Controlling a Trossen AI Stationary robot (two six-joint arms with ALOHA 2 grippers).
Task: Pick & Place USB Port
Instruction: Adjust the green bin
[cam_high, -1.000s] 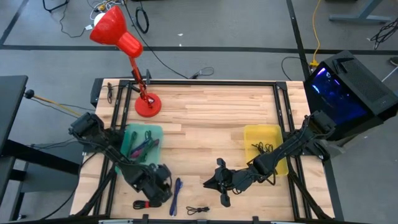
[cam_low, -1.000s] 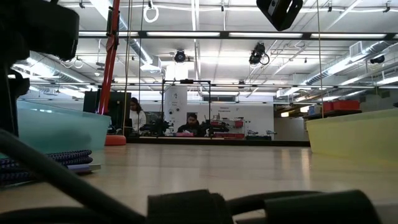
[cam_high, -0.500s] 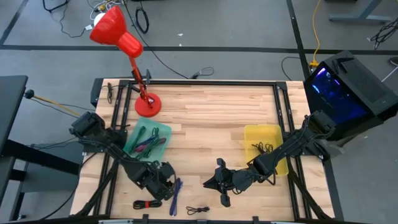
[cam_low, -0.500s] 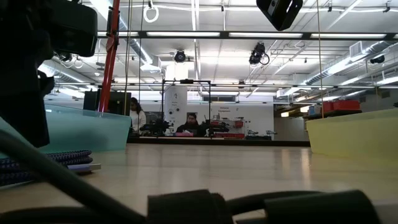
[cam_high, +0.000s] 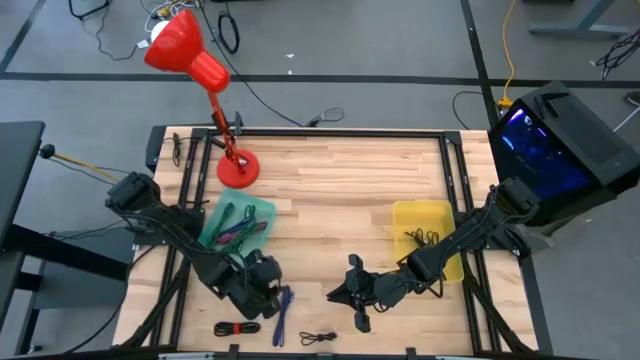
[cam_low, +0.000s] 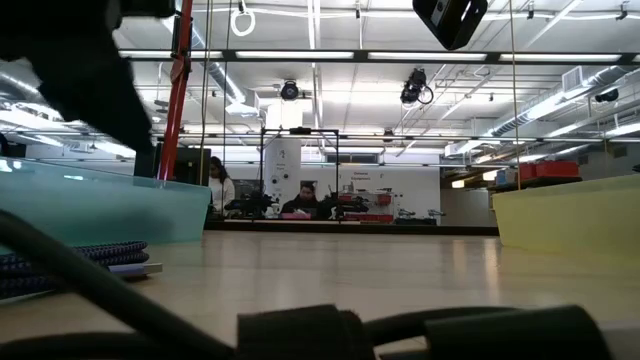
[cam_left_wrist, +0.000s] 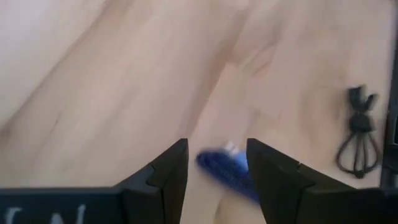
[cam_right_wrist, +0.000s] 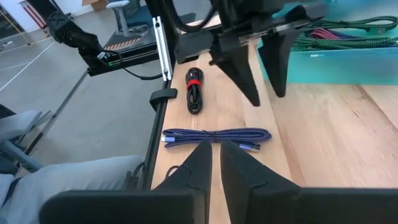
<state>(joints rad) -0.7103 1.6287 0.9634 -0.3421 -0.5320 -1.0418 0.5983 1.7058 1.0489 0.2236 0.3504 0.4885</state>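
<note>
In the lower left of the high view, the left gripper (cam_high: 262, 290) hung with jaws apart beside the blue braided USB cable (cam_high: 283, 314) on the wooden worktop (cam_high: 330, 190), so it should centre over the bundle before closing, while the right gripper (cam_high: 345, 291) waited, jaws nearly together.

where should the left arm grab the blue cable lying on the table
Probably mid-length on the blue cable, coming straight down. It lies flat on the table as a long narrow folded bundle, so fingers closing across its thin width should catch all strands. The left end effector is open above it; the ends look thinner and likelier to slip.
</note>
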